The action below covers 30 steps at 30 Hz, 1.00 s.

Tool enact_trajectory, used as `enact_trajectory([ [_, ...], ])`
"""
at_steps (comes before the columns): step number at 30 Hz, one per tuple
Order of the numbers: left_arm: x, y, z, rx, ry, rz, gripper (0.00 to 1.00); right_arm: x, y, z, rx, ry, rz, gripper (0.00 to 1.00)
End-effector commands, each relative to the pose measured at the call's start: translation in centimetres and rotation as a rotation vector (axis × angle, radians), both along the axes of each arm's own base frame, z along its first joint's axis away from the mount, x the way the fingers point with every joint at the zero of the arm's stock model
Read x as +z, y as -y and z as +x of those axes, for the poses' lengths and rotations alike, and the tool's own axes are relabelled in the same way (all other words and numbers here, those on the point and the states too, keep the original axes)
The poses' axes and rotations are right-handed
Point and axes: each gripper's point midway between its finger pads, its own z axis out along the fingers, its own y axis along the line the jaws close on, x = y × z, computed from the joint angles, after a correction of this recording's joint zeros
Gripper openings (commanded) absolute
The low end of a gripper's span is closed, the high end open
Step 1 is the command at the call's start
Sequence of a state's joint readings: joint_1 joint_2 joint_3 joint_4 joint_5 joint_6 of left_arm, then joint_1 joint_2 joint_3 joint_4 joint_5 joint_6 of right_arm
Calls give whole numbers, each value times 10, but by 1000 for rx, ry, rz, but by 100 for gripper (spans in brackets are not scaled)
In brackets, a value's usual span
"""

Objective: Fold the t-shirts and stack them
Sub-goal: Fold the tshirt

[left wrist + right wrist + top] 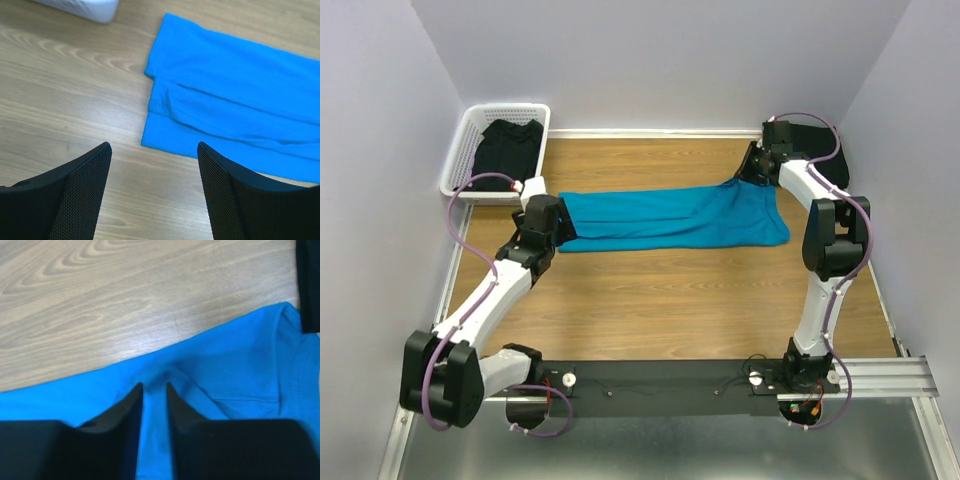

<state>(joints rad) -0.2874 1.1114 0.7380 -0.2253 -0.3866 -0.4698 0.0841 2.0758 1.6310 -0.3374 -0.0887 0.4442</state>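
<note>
Teal t-shirt (pixel 670 218), long axis left-right (neck end rightward)

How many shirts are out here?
3: teal shirt mid-table, black shirt in the basket, second black shirt at the far right. The basket may hide more.

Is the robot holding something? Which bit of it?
The right end effector pinches the blue shirt at its far edge, near the right end. The left end effector holds nothing.
</note>
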Motion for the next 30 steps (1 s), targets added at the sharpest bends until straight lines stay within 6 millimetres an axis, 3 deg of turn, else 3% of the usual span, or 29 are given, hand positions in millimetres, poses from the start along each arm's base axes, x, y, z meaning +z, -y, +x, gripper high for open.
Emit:
enact_trajectory([
  [1, -23, 17, -3, -48, -90, -66, 77, 6, 3, -5, 42, 35, -84, 35],
  [4, -35, 26, -2, -58, -140, -113, 78, 35, -25, -21, 209, 113, -181, 54],
  [8, -51, 35, -1, -20, -205, -181, 72, 39, -82, -51, 465, 167, -296, 63],
  [11, -66, 35, 0, 33, -251, -228, 61, 31, -145, -84, 699, 193, -282, 63],
  [18, -83, 26, 13, 116, -280, -332, 48, 2, -240, -123, 991, 227, -313, 67],
  [19, -89, 24, 14, 124, -296, -332, 46, -11, -247, -126, 1021, 216, -334, 69],
  [20, -93, 25, 14, 125, -307, -333, 45, -7, -257, -124, 1037, 238, -343, 73],
  [21, -93, 27, 17, 116, -313, -338, 42, -19, -268, -131, 1081, 232, -370, 75],
  [24, -108, 27, 15, 121, -352, -330, 36, -25, -288, -133, 1122, 257, -426, 81],
  [25, -115, 25, 14, 130, -370, -326, 35, -36, -291, -133, 1132, 243, -442, 83],
  [30, -134, 20, 4, 160, -431, -315, 29, -47, -300, -128, 1136, 247, -498, 84],
])
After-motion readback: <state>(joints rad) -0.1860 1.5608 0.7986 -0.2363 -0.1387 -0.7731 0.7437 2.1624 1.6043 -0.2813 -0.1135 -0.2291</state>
